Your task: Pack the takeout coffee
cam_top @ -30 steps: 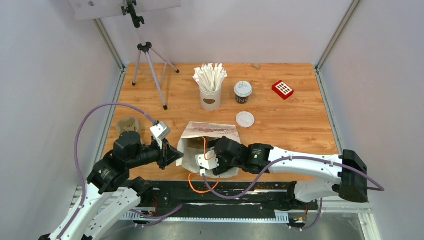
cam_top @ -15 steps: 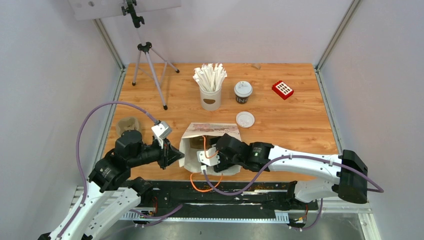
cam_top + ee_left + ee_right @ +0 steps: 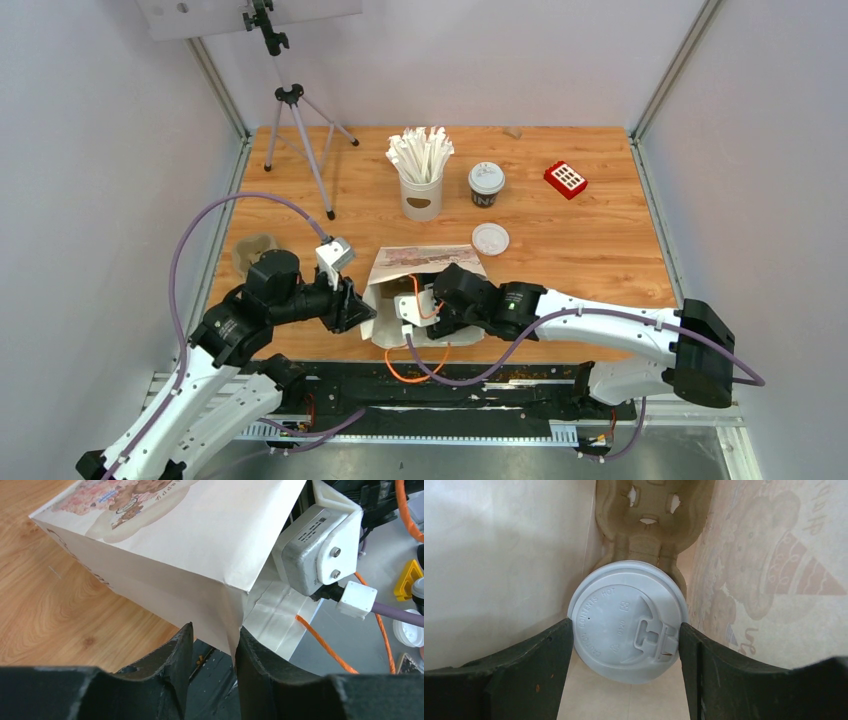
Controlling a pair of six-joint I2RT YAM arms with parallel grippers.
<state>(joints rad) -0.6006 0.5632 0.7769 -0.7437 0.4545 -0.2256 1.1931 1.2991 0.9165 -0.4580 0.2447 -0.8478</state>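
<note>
The left claw (image 3: 214, 632) is closing its fingers on the near corner fold of the paper bag (image 3: 425, 258), not yet pinching the paper, with the mouth open toward the arms. The pulp carrier and the lidded cup are in the bag.

Just to its right, the right arm is reaching into that mouth. Its wrist view is showing the right claw (image 3: 625, 625) pinching the lidded cup (image 3: 624, 645), one finger touching each side of the white lid's rim. The lid is facing straight back at the camera, so the cup's long axis is running along the line of reach, deeper into the bag. Beyond the cup the pulp carrier (image 3: 651, 520) is lying on the bag's floor, its far socket showing empty. Whether the cup's base is already sitting in the near socket cannot be told, since the lid is hiding it. The bag walls are pressing close on both sides of the fingers, so any spreading of them looks likely to brush paper.

Further out on the desk (image 3: 600, 250), going rightward, a tripod (image 3: 296, 130) is standing at the back left, then a white cup of sticks (image 3: 421, 175), and just beside it the second cup (image 3: 486, 186), upright and lidded. A loose lid (image 3: 490, 239) is lying nearer the bag, and a red block (image 3: 565, 179) is sitting well apart. The right arm looks the nearer one for that second cup.
</note>
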